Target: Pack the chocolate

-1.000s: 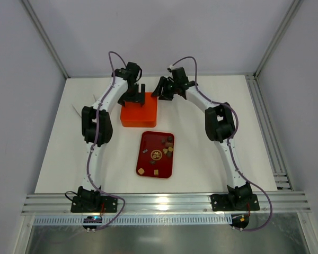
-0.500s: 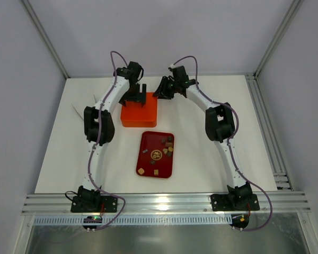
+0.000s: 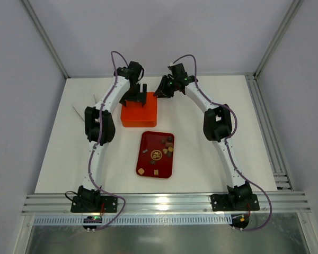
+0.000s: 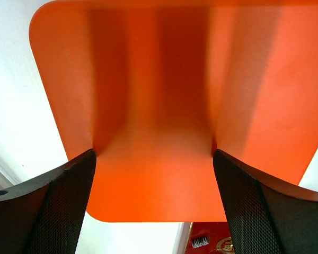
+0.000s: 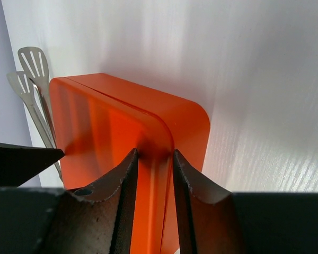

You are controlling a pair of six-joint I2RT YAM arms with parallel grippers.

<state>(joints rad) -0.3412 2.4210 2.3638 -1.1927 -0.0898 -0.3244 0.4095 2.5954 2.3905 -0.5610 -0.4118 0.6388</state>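
1. Chocolate pieces (image 3: 170, 150) scattered in dark red tray (image 3: 150, 138); facing too small to tell.
2. Left tool (image 4: 153, 153) spread wide over orange box (image 3: 139, 114).
3. Right tool (image 5: 155, 153) narrow, pinching its edge.

Small chocolates (image 3: 165, 151), dark brown and tan, lie scattered loose on a dark red tray (image 3: 148, 142); shapes seem square or round.

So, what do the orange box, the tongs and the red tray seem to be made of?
Box: probably painted tin or glossy plastic; it has a smooth skin, soft reflections and rounded corners.
Tongs: metal, likely steel; they have a silvery sheen and slotted heads.
Tray: dark red, perhaps plastic or lacquered metal; it is too small here to tell.
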